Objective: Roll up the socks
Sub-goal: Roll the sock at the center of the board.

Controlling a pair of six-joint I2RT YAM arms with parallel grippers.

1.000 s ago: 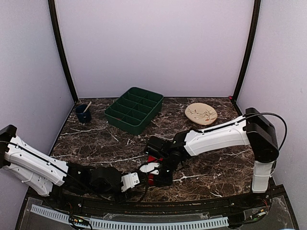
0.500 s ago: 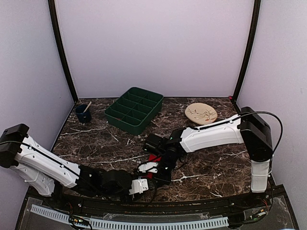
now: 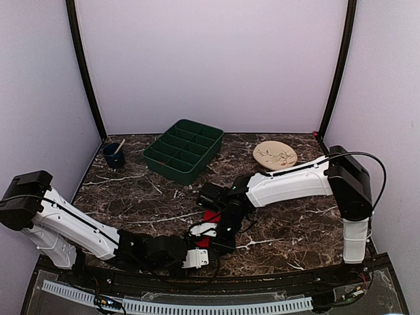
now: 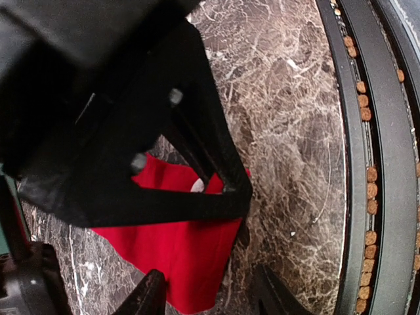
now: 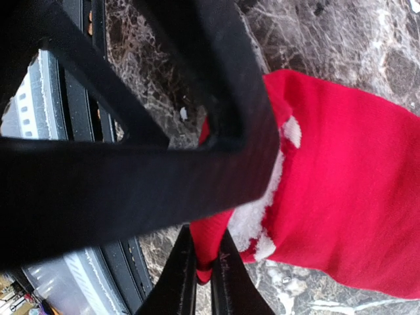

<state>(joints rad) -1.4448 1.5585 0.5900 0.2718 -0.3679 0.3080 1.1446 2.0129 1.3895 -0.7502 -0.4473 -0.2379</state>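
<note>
Socks: one red mass visible, separate count unclear. Right gripper pinches edge; left gripper fingers apart.

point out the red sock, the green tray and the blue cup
red sock [image 5: 348, 170], right wrist view, middle of the flat fabric
green tray [image 3: 164, 168], top external view, near outer wall
blue cup [image 3: 113, 159], top external view, its side

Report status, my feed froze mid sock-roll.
Status: right gripper shut on the socks, at their edge; left gripper open at their corner; tray far back, no obstacle.
</note>
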